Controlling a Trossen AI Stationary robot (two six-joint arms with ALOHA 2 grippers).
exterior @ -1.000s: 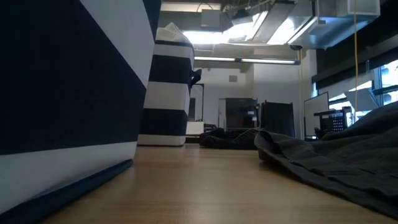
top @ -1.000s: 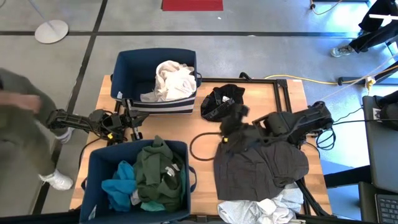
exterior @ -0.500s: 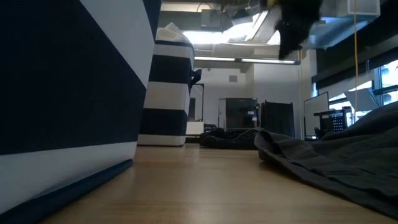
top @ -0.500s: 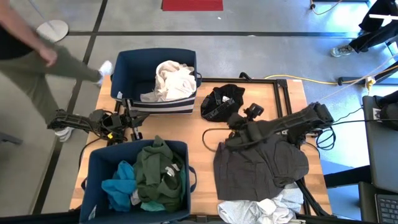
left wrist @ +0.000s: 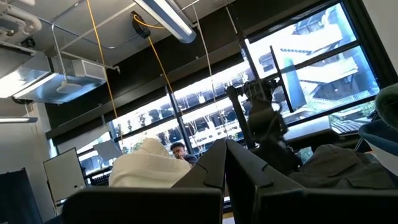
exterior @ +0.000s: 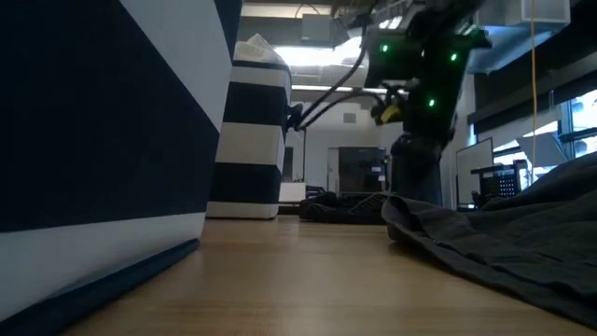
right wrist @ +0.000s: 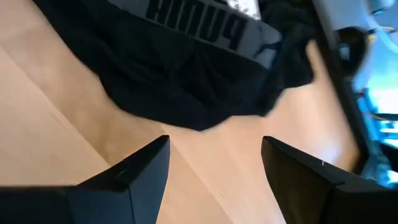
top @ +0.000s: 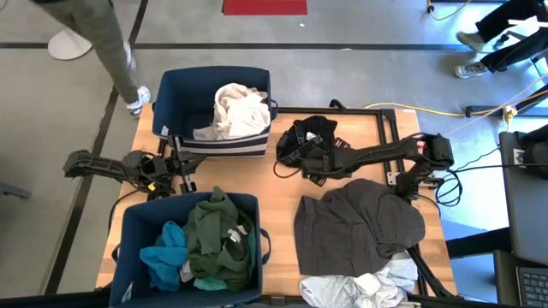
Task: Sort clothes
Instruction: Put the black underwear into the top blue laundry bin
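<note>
Wooden table (top: 274, 184) carrying 2 blue bins: cream clothes (top: 238, 109) in the far bin (top: 171, 94), green and teal (top: 205, 244) in the near bin (top: 128, 248), so apparently split light from dark. Right gripper (top: 310, 164) poised with fingers spread and empty just beside the black garment (top: 304, 137), probably next. Dark grey shirt (top: 360, 227) waiting flat. Left gripper (top: 175, 162) parked between bins, fingers closed

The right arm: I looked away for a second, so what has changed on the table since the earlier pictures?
The right gripper swung from over the dark grey shirt and reached toward the far side; it now hangs open and empty just short of the black garment. The shirt stayed as it was. A person walked past the far left corner. The left gripper, both bins and their clothes stayed put.
</note>
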